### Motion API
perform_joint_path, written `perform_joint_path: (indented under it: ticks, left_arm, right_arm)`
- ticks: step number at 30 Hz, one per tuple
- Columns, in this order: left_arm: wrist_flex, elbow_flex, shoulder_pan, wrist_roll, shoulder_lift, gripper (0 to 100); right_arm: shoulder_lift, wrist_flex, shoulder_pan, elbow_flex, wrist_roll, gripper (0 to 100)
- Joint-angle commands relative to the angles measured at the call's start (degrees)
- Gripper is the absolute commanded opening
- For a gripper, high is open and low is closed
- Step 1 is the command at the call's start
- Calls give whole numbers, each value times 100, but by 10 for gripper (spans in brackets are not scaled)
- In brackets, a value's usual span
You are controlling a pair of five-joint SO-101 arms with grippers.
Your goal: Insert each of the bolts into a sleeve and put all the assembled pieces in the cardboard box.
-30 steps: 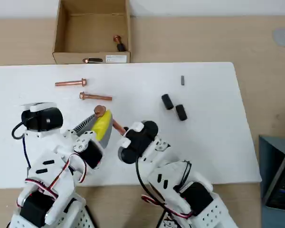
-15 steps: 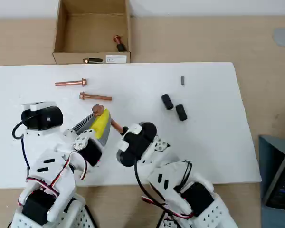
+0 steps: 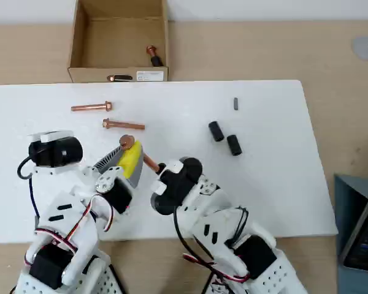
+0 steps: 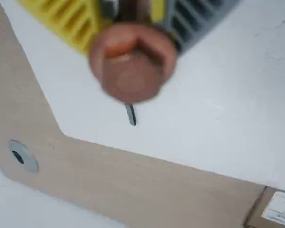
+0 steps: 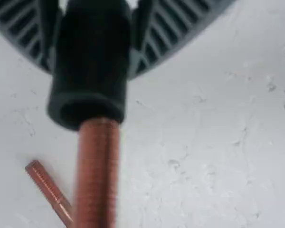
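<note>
1. Currently the left gripper [image 3: 126,150] is clenched on the held bolt [image 4: 133,66]: yellow finger [image 4: 61,19] on one side, grey finger on the other, copper head sticking out past the tips.
2. Right gripper [image 3: 163,167] is clamped on a black sleeve [image 5: 89,71]. The held bolt's threaded shank enters this sleeve's open end. How deep it sits cannot be told.
3. Both grippers meet low over the white sheet [image 3: 264,184], the sleeve at 4 o'clock from the bolt head.
4. Two loose bolts lie flat on the sheet at 11 o'clock from the grippers: near one [image 3: 123,125], far one [image 3: 91,107].
5. Two loose sleeves [image 3: 216,131] [image 3: 233,144] lie just beside each other at 2 o'clock; a small grey pin [image 3: 235,103] lies beyond them.
6. Cardboard box [image 3: 76,43] stands at 12 o'clock, off the sheet's far edge, with one assembled piece [image 3: 153,56] inside by its 3 o'clock wall.
7. Another copper-and-black piece [image 3: 119,78] lies along the box's near wall; inside or outside, cannot tell.
</note>
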Motion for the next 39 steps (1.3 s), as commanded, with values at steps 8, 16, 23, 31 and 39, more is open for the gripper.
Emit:
perform_joint_path:
  ticks: [8,16,23,31,39]
  left_arm:
    - [-132,97,352,9,-57,2]
    - [325,149,668,-396,-31,2]
    - [993,334,923,-387,-57,6]
    - [1029,290,615,-360,-57,199]
    - [1266,-369,167,-492,-22,199]
  right_arm:
    - [-866,-167,-84,-391,62,9]
    - [-866,-167,-84,-400,70,9]
    - [-866,-167,-84,-488,70,9]
    - [-866,-167,-84,-479,70,9]
    - [-866,-167,-75,-453,70,9]
